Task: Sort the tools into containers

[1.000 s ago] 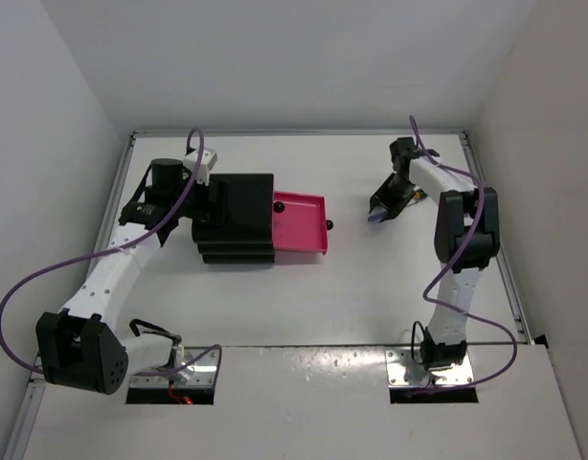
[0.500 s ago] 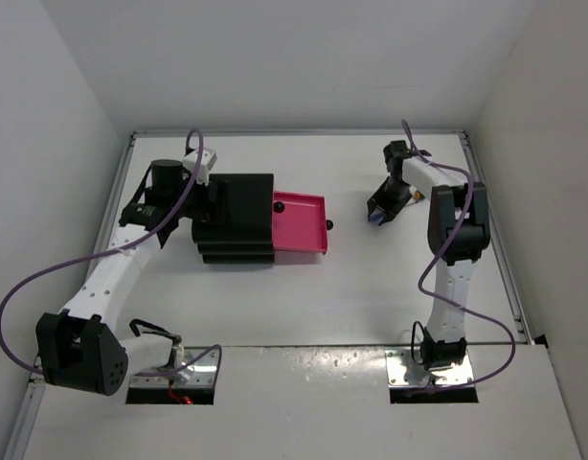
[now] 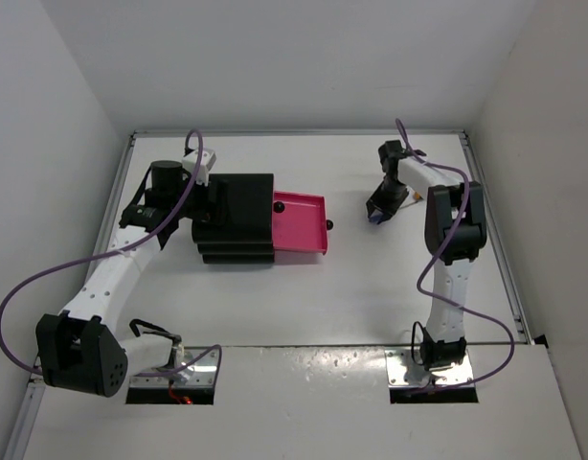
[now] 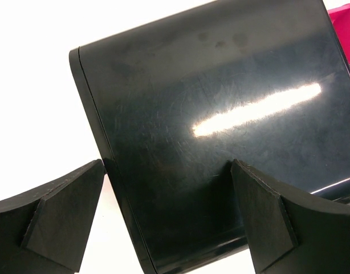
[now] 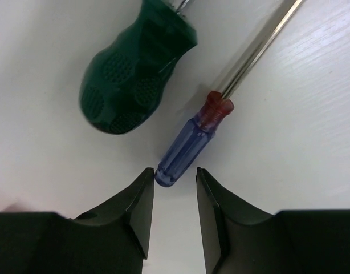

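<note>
The cabinet (image 3: 235, 218), at nine o'clock on the white table (image 3: 371, 297), is showing glossy black, with a pale streak of glare crossing its top. Its open drawer (image 3: 302, 225) is glowing magenta-pink and carrying a round black knob (image 3: 329, 226) at its three o'clock. The screwdriver (image 5: 189, 145) is wearing a translucent blue-violet handle, a red collar and a silvery shaft. At its eleven o'clock the green-handled tool (image 5: 135, 68) is showing dark green with dimpled oval patches. The right gripper (image 5: 174, 177) is looking matte black.
</note>
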You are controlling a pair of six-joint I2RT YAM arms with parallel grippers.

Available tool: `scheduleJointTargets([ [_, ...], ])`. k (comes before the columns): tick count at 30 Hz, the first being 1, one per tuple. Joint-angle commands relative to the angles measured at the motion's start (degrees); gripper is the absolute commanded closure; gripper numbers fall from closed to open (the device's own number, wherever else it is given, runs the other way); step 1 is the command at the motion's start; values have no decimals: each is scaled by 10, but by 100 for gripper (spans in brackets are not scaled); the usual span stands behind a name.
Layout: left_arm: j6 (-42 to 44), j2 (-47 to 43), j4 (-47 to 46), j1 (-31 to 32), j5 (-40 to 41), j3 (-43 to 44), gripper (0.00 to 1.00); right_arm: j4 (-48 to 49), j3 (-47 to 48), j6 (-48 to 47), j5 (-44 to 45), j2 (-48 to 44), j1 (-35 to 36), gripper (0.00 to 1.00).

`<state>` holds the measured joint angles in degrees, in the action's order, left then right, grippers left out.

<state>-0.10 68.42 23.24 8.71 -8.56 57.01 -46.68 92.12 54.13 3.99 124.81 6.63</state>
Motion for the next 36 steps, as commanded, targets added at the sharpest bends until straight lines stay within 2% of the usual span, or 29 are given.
scheduleJointTargets([
  [1, 7, 8, 58, 6, 7, -24, 1, -5, -15, -21, 36, -1, 3, 65],
  [8, 2, 3, 58, 6, 7, -24, 1, -5, -65, -53, 75, -27, 3, 63],
  [15, 2, -2, 58, 6, 7, -30, 1, -5, -104, -105, 109, -61, -2, 65],
  [25, 2, -2, 58, 6, -3, -30, 1, 80, -195, -213, 127, -150, -36, 67],
  [36, 7, -7, 58, 6, -14, -35, 1, 236, -308, -371, -20, -246, -72, 67],
])
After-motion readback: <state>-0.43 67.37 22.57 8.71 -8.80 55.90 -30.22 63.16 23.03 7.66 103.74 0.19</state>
